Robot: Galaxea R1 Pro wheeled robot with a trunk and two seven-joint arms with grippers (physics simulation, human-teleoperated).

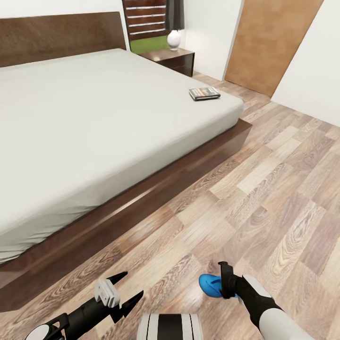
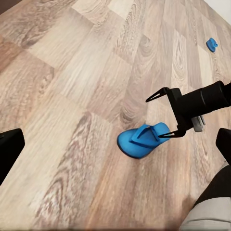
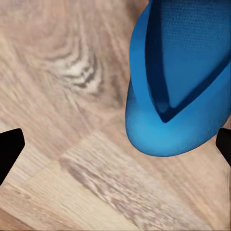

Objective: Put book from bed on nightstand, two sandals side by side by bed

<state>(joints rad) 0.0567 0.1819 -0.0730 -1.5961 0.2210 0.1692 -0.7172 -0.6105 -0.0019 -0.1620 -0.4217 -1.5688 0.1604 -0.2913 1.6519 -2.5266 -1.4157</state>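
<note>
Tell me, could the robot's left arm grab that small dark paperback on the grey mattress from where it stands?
Probably not. The left gripper hangs open low over the wood floor, while the dark paperback lies near the far corner of the grey mattress. Nothing blocks it; it simply looks too far.

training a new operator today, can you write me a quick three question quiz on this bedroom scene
1. True or false: the book lies on the nightstand.
2. Which gripper is next to the near sandal? A) left gripper B) right gripper
3. How many blue sandals show in the left wrist view, counting the far sandal?

Key:
1. False; it lies on the bed, near the mattress corner.
2. B; its open fingers are right by the sandal on the floor.
3. Two, lying well apart.
</note>
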